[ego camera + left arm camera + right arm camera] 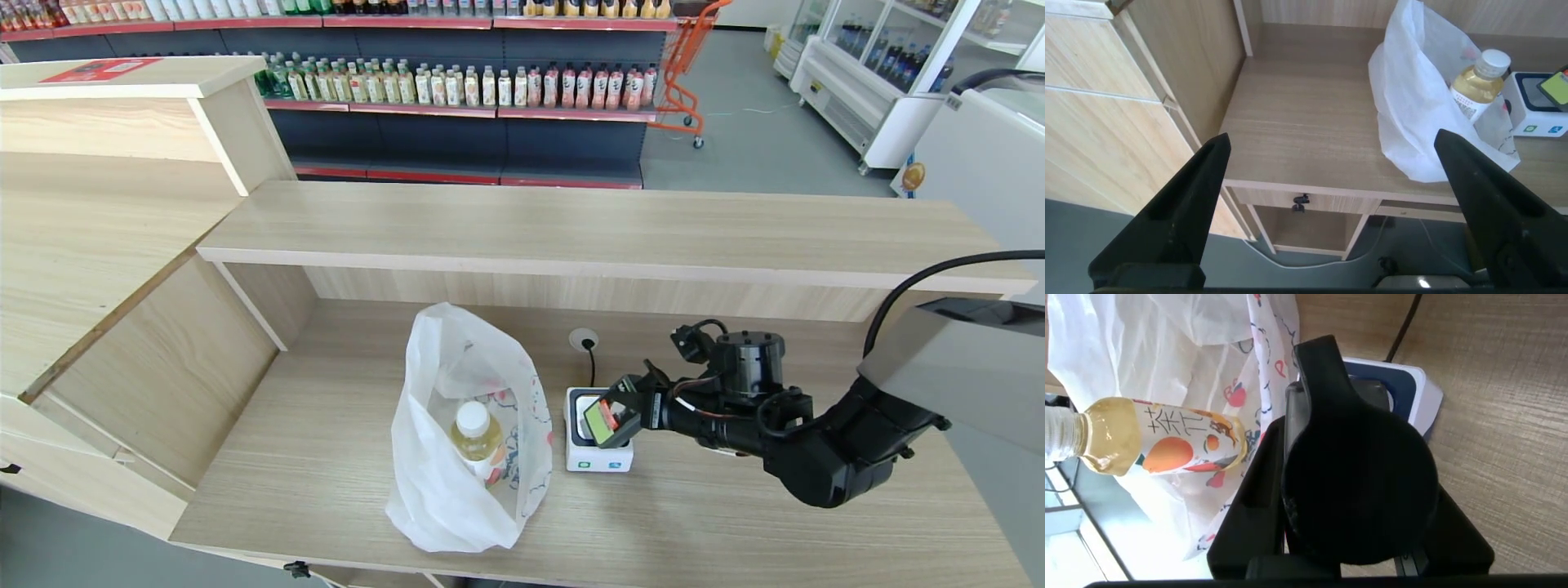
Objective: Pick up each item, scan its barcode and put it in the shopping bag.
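Observation:
A white plastic shopping bag [433,482] stands open on the lower counter, and a bottle of yellow tea [476,433] with a white cap is upright inside it. Right of the bag sits a small white barcode scanner [598,461]. My right gripper [614,418] is shut on a small round black-rimmed item [604,420] with a green and orange face, held just over the scanner's window. The right wrist view has that item's dark underside [1360,490] in front of the scanner [1417,388]. My left gripper [1333,151] hangs open off the counter's front edge, with nothing between its fingers.
A raised wooden ledge [588,229] runs behind the lower counter, with a side wall [163,367] on the left. The scanner's cable goes into a round grommet [583,339]. Bare counter [718,531] lies in front of the right arm. Shelves of bottles stand far behind.

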